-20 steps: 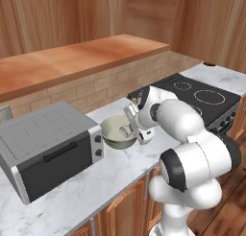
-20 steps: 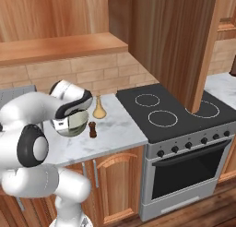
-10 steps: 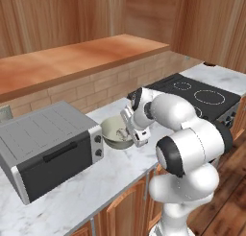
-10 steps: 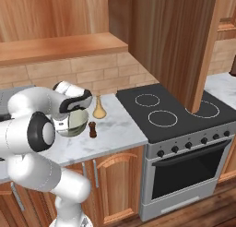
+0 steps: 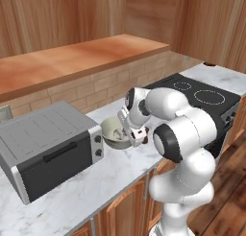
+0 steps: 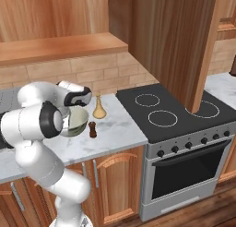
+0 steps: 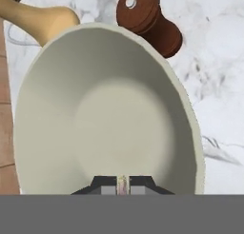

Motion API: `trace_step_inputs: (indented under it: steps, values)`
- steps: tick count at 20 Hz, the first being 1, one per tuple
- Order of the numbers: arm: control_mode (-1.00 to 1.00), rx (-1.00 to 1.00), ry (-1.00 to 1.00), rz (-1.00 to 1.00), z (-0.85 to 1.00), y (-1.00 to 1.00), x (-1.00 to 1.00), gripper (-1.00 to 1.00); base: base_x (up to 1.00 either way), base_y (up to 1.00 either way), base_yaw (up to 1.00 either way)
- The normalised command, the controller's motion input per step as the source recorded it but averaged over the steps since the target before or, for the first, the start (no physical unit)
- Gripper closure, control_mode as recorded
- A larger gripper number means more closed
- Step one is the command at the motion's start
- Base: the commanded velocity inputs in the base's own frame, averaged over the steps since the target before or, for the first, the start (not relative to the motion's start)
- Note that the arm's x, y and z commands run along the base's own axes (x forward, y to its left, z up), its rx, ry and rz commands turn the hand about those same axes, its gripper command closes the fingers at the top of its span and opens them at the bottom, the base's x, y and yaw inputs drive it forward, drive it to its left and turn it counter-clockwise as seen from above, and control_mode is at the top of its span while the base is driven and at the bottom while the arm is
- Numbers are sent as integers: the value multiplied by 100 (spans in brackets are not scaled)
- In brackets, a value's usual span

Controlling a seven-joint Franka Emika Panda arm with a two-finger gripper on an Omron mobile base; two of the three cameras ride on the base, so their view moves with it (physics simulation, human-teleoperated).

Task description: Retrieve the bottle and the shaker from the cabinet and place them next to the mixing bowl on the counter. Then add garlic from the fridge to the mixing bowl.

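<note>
- Last step in hand: garlic into the mixing bowl [image 7: 105, 128].
- My gripper [image 7: 123, 185] hangs right over the bowl, fingers clenched on a small pale clove, garlic [image 7: 123, 184] by my read.
- Bottle [image 6: 98, 107] and shaker [image 6: 93, 129] already stand just beside the bowl.
- Next: open the fingers, let the clove drop inside the bowl's rim, then lift clear.

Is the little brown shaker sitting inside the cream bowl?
No, the brown wooden shaker stands on the marble counter just outside the cream mixing bowl's rim.
</note>
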Motion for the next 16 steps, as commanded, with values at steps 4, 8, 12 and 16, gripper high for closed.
trace_step_inputs:
  steps: [4, 8, 12, 16]
  values:
    - [-100, 0, 32, 4, 34, 0, 35, 100, 0, 0, 0]
    - [-100, 0, 33, 4, 30, 9, 44, 100, 0, 0, 0]
    - [-100, 0, 35, 4, 30, 14, 48, 100, 0, 0, 0]
    - [-100, 0, 38, 4, 23, 10, 55, 100, 0, 0, 0]
